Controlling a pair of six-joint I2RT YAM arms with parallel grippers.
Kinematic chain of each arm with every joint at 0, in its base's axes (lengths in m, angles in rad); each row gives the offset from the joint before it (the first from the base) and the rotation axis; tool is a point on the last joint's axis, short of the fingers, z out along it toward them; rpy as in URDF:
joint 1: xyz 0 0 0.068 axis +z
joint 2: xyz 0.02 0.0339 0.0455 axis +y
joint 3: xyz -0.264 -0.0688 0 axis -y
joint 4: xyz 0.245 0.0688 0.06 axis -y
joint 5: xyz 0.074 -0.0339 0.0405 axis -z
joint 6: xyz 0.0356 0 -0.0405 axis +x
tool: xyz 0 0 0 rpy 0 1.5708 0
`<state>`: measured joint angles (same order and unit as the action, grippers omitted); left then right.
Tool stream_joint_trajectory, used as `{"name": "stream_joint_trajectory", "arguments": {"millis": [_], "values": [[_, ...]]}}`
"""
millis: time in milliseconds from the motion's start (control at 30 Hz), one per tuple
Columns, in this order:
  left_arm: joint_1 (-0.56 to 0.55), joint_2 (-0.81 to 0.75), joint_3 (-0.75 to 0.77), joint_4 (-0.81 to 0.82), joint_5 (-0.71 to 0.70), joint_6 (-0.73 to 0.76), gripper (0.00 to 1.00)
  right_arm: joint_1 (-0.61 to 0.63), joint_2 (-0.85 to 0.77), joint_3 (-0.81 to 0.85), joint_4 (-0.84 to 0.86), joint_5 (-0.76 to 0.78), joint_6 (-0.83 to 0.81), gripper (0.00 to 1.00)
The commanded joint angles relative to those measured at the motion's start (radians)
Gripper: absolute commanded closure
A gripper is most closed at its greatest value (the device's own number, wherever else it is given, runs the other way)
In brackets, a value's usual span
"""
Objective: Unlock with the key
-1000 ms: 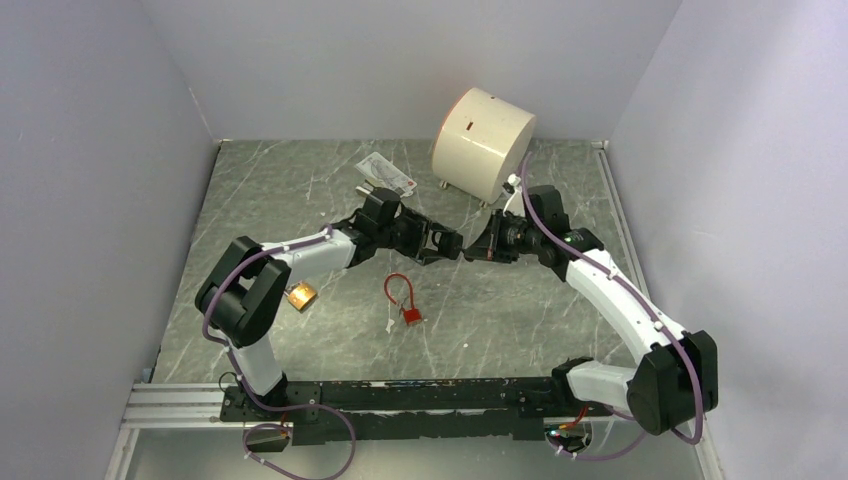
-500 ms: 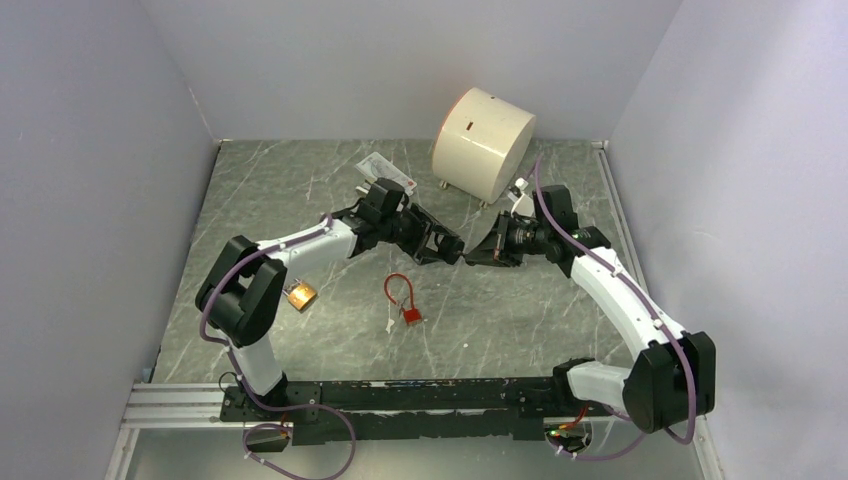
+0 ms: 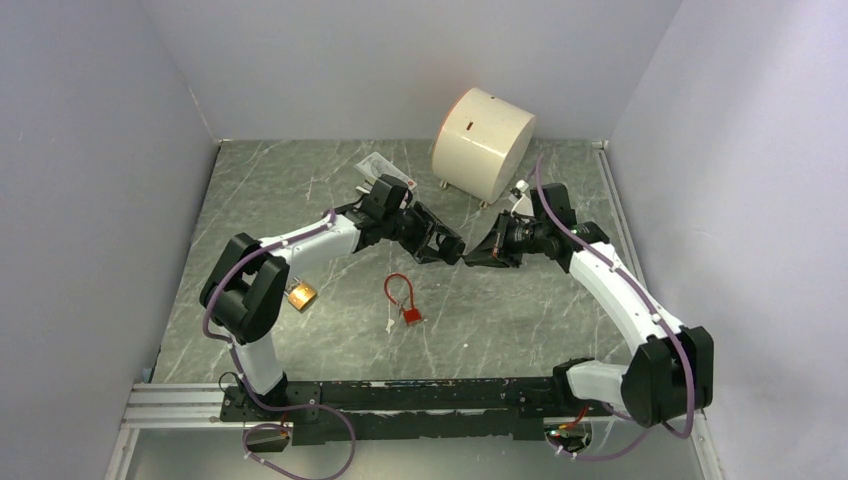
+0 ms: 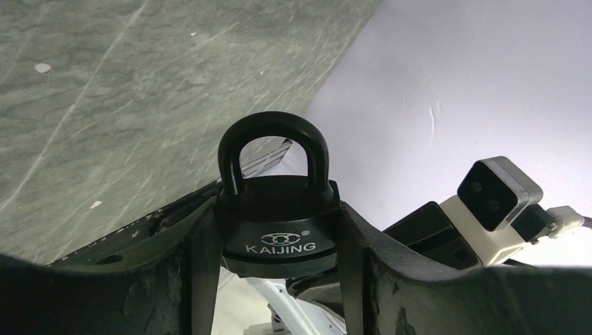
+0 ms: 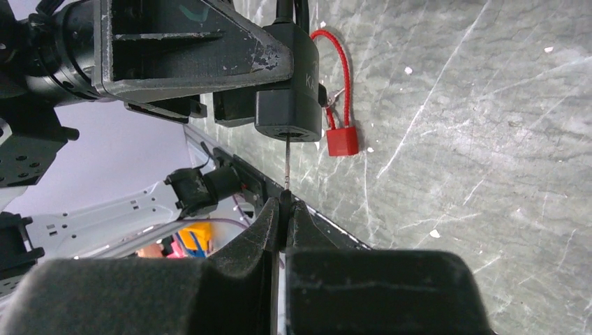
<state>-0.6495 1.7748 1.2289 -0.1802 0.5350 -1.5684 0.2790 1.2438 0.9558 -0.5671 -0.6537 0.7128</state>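
Item: black padlock (image 4: 276,223), body marked KAIJING, shackle (image 4: 272,136) closed, held off the desk (image 3: 520,320) above its middle. Holder: left end effector (image 3: 448,247), its fingers clamped on the two sides of the padlock body, shackle slanting downward and keyhole face turned toward the other arm. Item: key (image 5: 287,164), only a thin dark blade showing, pinched between the closed fingers of the right end effector (image 5: 283,209); the blade runs straight from the fingertips to the keyhole in the padlock's end face, and its tip meets the hole, though how far it enters cannot be told. The two end effectors face each other tip to tip, nearly touching. Also on the desk: a red cable lock (image 3: 405,300) lying flat just in front of the meeting point; a brass padlock (image 3: 301,296) beside the left arm's elbow; a printed card packet (image 3: 385,172) behind the left forearm; a cream cylindrical container (image 3: 483,143) with an orange end, lying on its side at the back.
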Motion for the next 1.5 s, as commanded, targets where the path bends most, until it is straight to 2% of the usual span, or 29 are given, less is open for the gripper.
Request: {"name": "stream_joint_trajectory", "arguments": {"millis": [0, 100, 333, 533, 733, 933, 1200, 1333, 1467], "values": [[-0.073, -0.077, 0.048, 0.197, 0.173, -0.088, 0.72, 0.023, -0.072, -0.013, 0.144, 0.117, 0.035, 1.00], [-0.079, -0.090, 0.030, 0.236, 0.153, -0.129, 0.71, 0.035, -0.080, -0.024, 0.142, 0.143, -0.006, 1.00], [-0.088, -0.110, 0.065, 0.182, 0.129, -0.109, 0.71, 0.065, -0.082, 0.009, 0.088, 0.180, -0.094, 1.00], [-0.091, -0.114, 0.140, 0.018, 0.099, 0.020, 0.71, 0.078, -0.031, 0.074, -0.012, 0.217, -0.176, 1.00], [-0.094, -0.122, 0.113, 0.051, 0.101, -0.006, 0.71, 0.102, -0.023, 0.089, 0.006, 0.247, -0.182, 1.00], [-0.108, -0.137, 0.111, 0.095, 0.080, -0.072, 0.72, 0.113, -0.035, 0.030, 0.111, 0.240, -0.100, 1.00], [-0.129, -0.166, 0.028, 0.172, 0.026, -0.202, 0.72, 0.150, -0.077, -0.064, 0.312, 0.374, 0.018, 1.00], [-0.131, -0.169, 0.016, 0.223, 0.027, -0.239, 0.71, 0.166, -0.047, -0.044, 0.357, 0.425, -0.003, 1.00], [-0.136, -0.161, 0.042, 0.206, 0.042, -0.210, 0.71, 0.164, -0.002, -0.011, 0.368, 0.402, 0.023, 1.00]]}}
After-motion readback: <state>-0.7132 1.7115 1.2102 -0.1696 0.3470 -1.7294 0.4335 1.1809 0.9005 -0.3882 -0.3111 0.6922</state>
